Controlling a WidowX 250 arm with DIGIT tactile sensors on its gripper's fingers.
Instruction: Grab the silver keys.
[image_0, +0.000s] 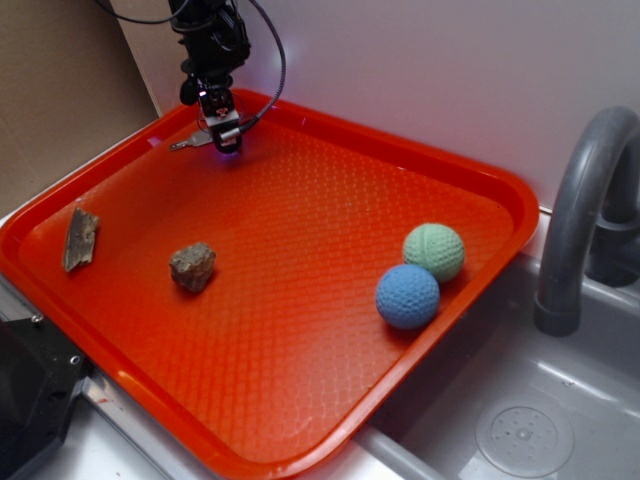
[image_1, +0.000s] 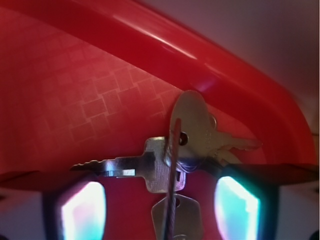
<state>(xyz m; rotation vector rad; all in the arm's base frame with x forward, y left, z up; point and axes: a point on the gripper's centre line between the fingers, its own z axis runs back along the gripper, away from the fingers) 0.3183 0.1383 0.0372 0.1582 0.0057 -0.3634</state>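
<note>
The silver keys (image_0: 188, 144) lie in the far left corner of the red tray (image_0: 480, 170), one blade poking out to the left from under my gripper (image_0: 226, 140). In the wrist view the bunch (image_1: 160, 165) sits between my two fingers: one key blade points left, another key points right toward the tray rim (image_1: 200, 60), and a third lies nearer the camera. The thin ring stands upright among them. My gripper (image_1: 160, 200) is open, its fingers wide on either side of the keys, low over the tray floor.
A brown rock (image_0: 192, 267) and a flat wood chip (image_0: 80, 239) lie at the tray's left. A green ball (image_0: 434, 252) and a blue ball (image_0: 407, 296) rest against the right rim. A grey faucet (image_0: 580, 200) and sink (image_0: 520, 420) stand to the right.
</note>
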